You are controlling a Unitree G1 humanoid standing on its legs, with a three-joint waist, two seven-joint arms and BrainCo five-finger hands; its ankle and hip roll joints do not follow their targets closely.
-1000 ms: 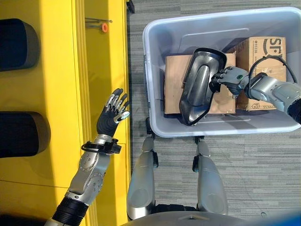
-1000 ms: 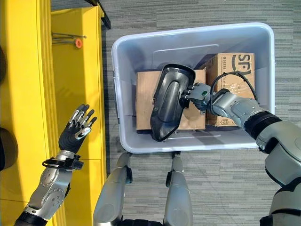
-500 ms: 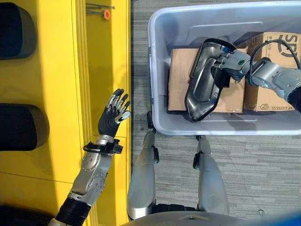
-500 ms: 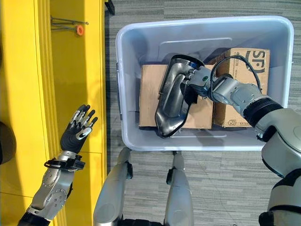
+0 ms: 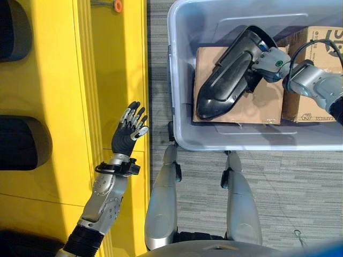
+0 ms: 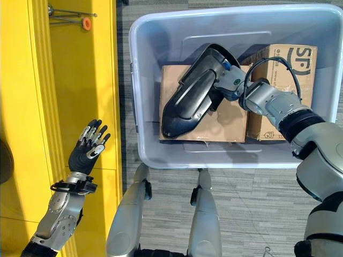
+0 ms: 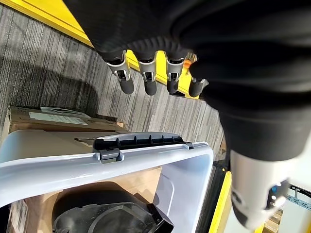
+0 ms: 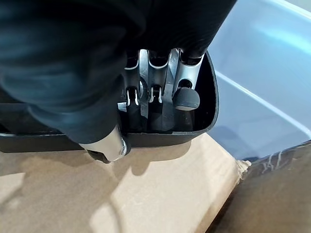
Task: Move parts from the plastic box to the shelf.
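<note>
Shelf point(image 5: 115, 80): yellow, far left. My left hand point(image 5: 128, 131): over shelf edge, fingers spread, holding nothing. Plastic box point(image 5: 177, 107): right of shelf. Black part point(image 5: 228, 75): inside box on cardboard box point(image 5: 257, 104), long axis slanting lower-left to upper-right. My right hand point(image 5: 268, 58): fingers curled round part's upper-right end. Shelf lies left of part.

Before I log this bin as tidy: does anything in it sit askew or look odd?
One thing: the black part lies diagonally across the cardboard boxes in the plastic box, not squared to them, because the right hand grips its upper end. No damage or spill shows.
</note>
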